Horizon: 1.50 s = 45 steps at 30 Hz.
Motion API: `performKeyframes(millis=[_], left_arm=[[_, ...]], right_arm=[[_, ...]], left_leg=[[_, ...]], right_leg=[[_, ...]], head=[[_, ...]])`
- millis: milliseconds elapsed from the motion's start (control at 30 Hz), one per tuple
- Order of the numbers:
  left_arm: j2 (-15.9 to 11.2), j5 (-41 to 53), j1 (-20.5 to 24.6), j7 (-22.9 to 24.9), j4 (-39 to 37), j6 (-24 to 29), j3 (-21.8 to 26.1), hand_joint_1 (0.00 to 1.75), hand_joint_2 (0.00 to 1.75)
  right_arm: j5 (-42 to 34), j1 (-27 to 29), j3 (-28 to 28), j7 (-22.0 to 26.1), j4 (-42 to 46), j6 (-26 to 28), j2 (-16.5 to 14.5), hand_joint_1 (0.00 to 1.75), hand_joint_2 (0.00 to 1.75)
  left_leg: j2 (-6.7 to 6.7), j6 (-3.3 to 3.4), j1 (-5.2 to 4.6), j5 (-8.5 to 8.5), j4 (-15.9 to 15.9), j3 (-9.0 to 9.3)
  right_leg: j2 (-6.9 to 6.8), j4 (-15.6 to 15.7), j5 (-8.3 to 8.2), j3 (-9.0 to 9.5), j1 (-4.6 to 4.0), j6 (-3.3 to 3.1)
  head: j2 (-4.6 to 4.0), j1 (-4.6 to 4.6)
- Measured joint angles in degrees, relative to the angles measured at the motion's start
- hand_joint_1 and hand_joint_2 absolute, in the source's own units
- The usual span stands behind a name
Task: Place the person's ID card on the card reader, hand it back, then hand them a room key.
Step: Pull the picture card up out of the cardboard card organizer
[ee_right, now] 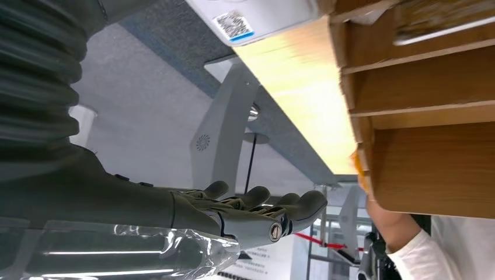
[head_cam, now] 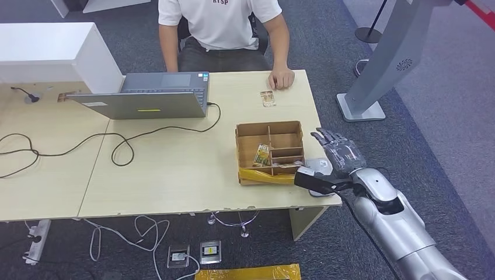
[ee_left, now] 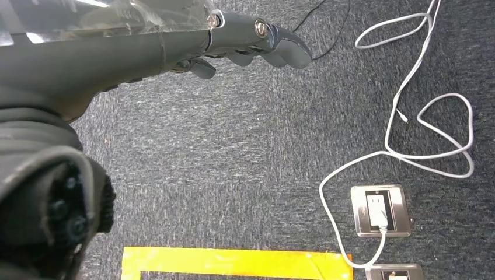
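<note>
A small card (head_cam: 268, 98) lies on the table just in front of the person's hand (head_cam: 282, 79). A brown divided box (head_cam: 270, 133) stands near the table's right edge, with a patterned card (head_cam: 262, 154) in one compartment. The pale card reader (head_cam: 318, 168) sits right of the box at the table's corner. My right hand (head_cam: 338, 154) hovers beside the reader, fingers stretched out (ee_right: 262, 210), holding nothing. The reader's labelled top (ee_right: 245, 17) and the box wall (ee_right: 432, 163) are close by in the right wrist view. My left hand (ee_left: 245, 46) hangs over the floor, fingers straight and holding nothing.
A laptop (head_cam: 152, 96) with a black cable (head_cam: 117, 143) occupies the table's far left. A person (head_cam: 222, 23) sits across the table. A grey stand base (head_cam: 362, 108) is on the carpet to the right. White cables (ee_left: 432, 116), floor sockets (ee_left: 379, 210) and yellow tape (ee_left: 233, 262) lie below.
</note>
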<state>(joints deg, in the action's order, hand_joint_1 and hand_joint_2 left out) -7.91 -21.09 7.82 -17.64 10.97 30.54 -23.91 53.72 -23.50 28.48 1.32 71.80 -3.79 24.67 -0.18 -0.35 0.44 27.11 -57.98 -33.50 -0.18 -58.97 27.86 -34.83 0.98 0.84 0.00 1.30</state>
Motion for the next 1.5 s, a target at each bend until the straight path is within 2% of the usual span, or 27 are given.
performKeyframes(millis=[900,1300,1500], left_arm=[[-0.06,0.22,0.00,-0.04,0.00,0.48,-1.30,0.00,0.00],[-0.09,0.83,0.00,-0.11,0.00,0.74,-2.21,0.00,0.00],[-0.08,0.79,0.02,-0.44,0.00,1.26,-2.50,0.00,0.00]], right_arm=[[-9.84,0.45,0.98,4.90,1.80,-1.07,-1.42,0.00,1.75],[-11.04,2.06,1.11,4.09,3.97,-0.67,-1.92,0.00,1.75],[-11.14,1.58,1.74,4.37,3.48,-0.31,-3.15,0.00,1.75]], left_leg=[[0.01,0.00,0.00,0.00,0.00,0.03],[0.01,0.00,0.00,0.00,0.00,0.02],[0.01,0.00,0.00,0.00,0.00,0.02]], right_leg=[[0.02,0.00,0.00,0.00,0.00,0.00],[0.02,0.00,0.00,0.00,0.00,0.00],[0.02,-0.01,0.00,0.00,0.00,0.00]], head=[[0.00,0.00],[0.00,0.00],[0.00,-0.01]])
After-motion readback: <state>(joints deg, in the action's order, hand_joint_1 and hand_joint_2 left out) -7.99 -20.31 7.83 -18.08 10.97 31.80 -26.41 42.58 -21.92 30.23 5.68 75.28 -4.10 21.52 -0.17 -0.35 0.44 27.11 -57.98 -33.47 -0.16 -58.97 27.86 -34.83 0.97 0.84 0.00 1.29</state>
